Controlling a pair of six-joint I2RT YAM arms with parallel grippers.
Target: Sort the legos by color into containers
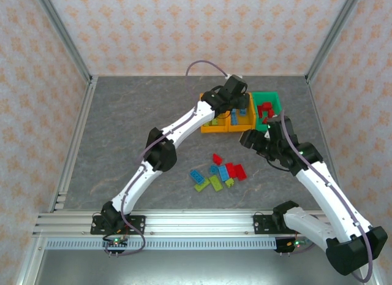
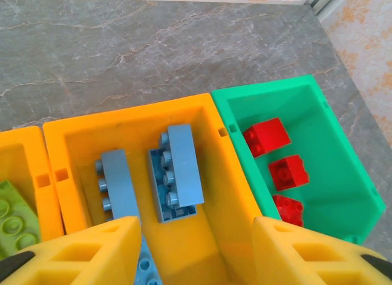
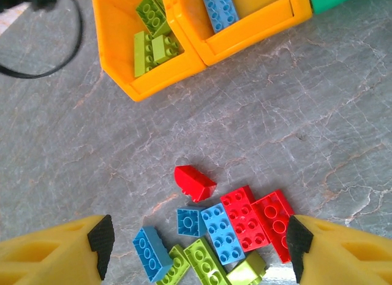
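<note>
Orange-patterned walls (image 1: 184, 27) close in a grey marbled counter (image 1: 122, 125), and the left arm (image 1: 177, 129) and the right arm (image 1: 318, 181) reach from its near edge toward the far right part. There, three containers stand in a row, touching: a left orange bin (image 3: 153, 83) with lime green bricks (image 3: 153, 46), a middle orange bin (image 2: 147, 113) with light blue bricks (image 2: 180, 171), and a green bin (image 2: 269, 89) with red bricks (image 2: 266, 136). The left end effector (image 2: 196, 227) hangs over the middle orange bin with its fingers (image 2: 79, 254) apart and nothing clamped between them, so I judge the step in hand is the drop of a blue piece there. To finish it well, the fingers should open fully and rise straight up, so that they do not hook the bin wall or drag a brick out. The right end effector (image 3: 200, 237) hovers open and empty behind and to the right of the loose pile (image 1: 219, 173), which lies on the counter near the bins, between the two arms. Roughly ten legos of all three colors lie close there, many touching. A tipped red brick (image 3: 195, 182) lies a little apart from the others. It seems the easiest next pick, with the fingers across its narrow sides and a straight descent, so that no neighbor is caught.
</note>
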